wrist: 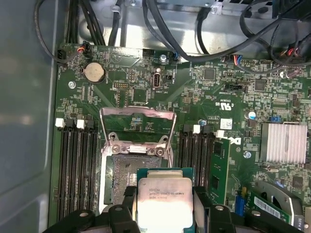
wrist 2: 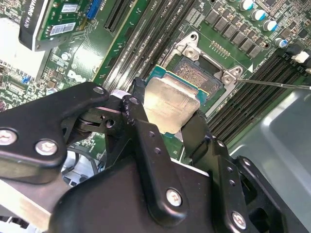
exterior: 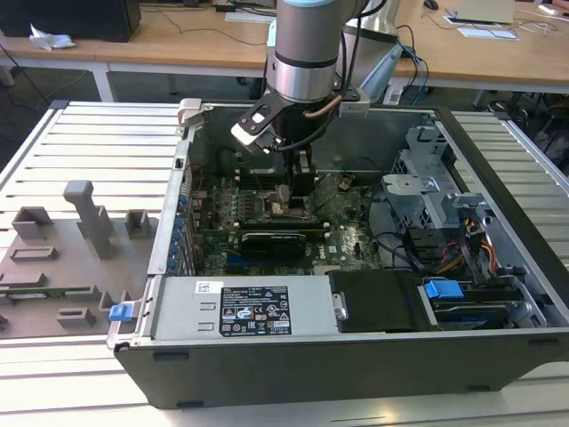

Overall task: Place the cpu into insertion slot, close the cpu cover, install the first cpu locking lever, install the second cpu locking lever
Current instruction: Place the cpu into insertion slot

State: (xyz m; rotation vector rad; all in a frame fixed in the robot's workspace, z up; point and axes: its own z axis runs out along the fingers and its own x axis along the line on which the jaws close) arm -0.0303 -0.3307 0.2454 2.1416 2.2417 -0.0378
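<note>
- Fingers (wrist 2: 141, 127) of the gripper (wrist 2: 167, 110), clenched on two opposite edges of the cpu (wrist 2: 170, 103); the metal top faces both wrist cameras.
- Cpu (wrist: 165, 194): held clear of the board (wrist: 209, 97), overlapping the near edge of the slot (wrist: 122, 175), not yet seated.
- Cover (wrist: 137, 112): swung back and open, leaving the slot's dark centre bare.
- Step in hand, as I judge it: placing the cpu. Done well, the chip is level, its edges parallel to the slot rim, and it descends straight with no sideways slide, since the contacts probably bend easily.
- Risk: a tilted chip could catch the rim, and the memory slots (wrist: 77, 165) beside the socket leave the fingers little room.
</note>
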